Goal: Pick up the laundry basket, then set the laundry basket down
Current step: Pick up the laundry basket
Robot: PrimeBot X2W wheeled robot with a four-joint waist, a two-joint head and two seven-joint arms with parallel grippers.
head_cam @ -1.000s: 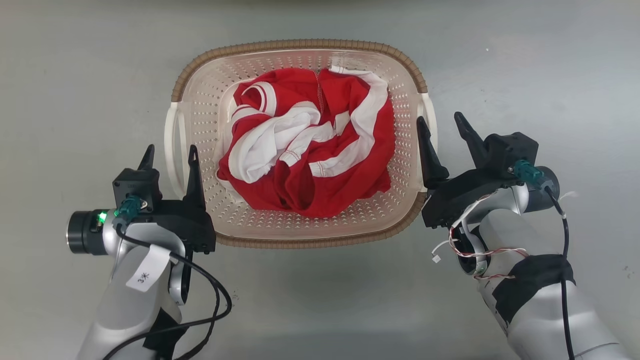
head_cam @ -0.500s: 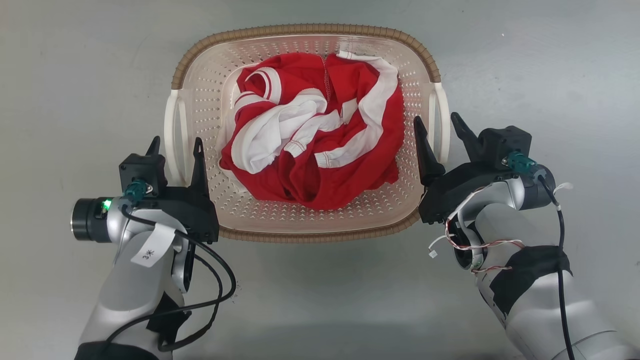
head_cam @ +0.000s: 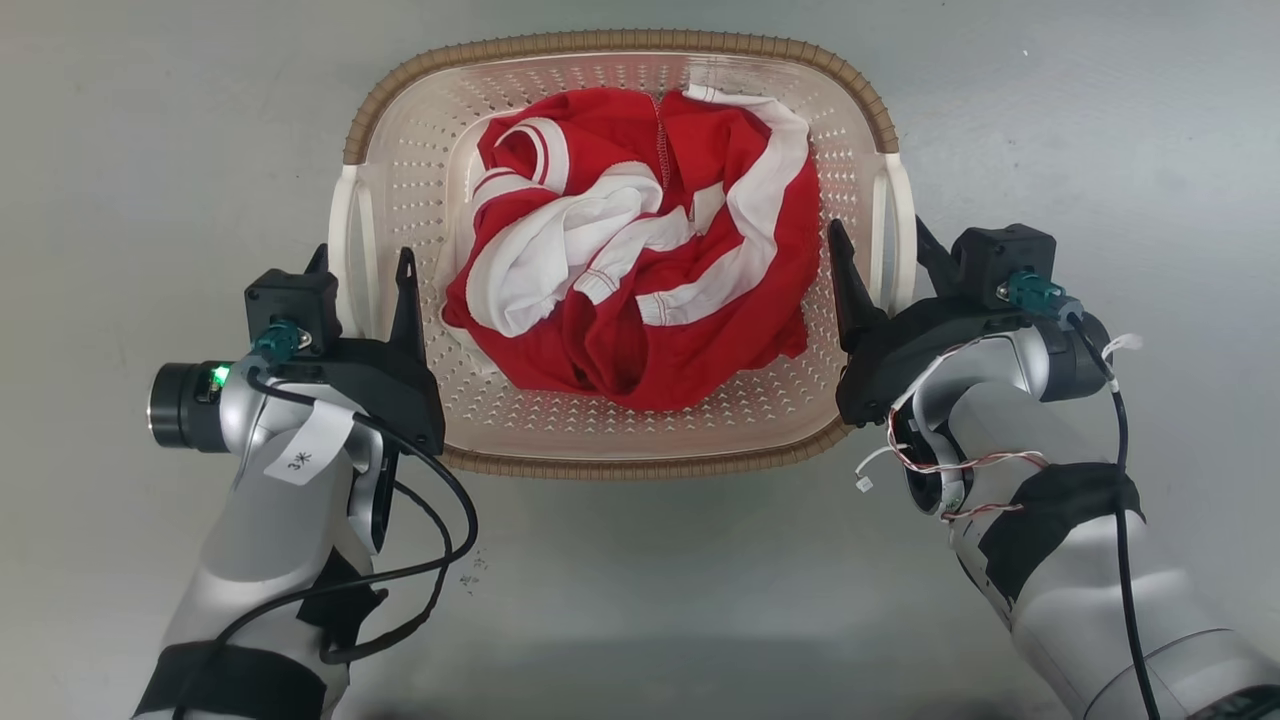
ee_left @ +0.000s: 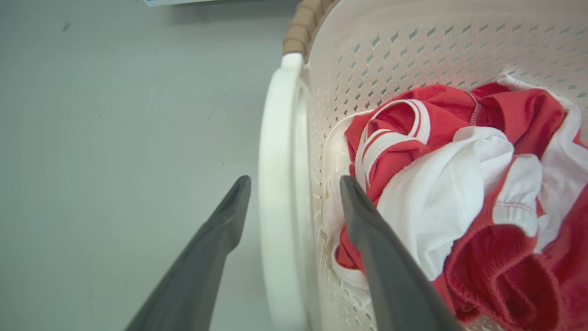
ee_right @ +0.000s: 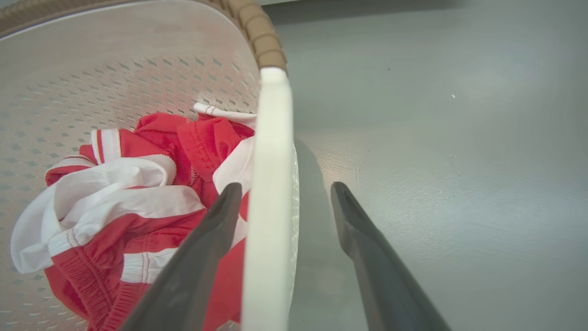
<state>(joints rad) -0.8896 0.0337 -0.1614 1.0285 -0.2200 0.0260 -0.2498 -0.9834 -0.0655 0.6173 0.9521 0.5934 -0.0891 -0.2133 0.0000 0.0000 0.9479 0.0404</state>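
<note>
Our left hand [head_cam: 362,253], right hand [head_cam: 875,228]: open, empty, each around a white handle [ee_left: 280,184] | Risk: cream-white holey plastic laundry basket [head_cam: 620,42], brown rim, tips if one hand slips.

Readable text, head view: small white paper tag [head_cam: 308,455] hanging against my left forearm [head_cam: 265,540], just behind left gripper [head_cam: 362,255]. Handwritten in dark ink. Reads "3" plus second mark right after it, looks like 米 or maybe asterisk, too small to tell which. Tag sits tilted, so writing runs slanted.
</note>
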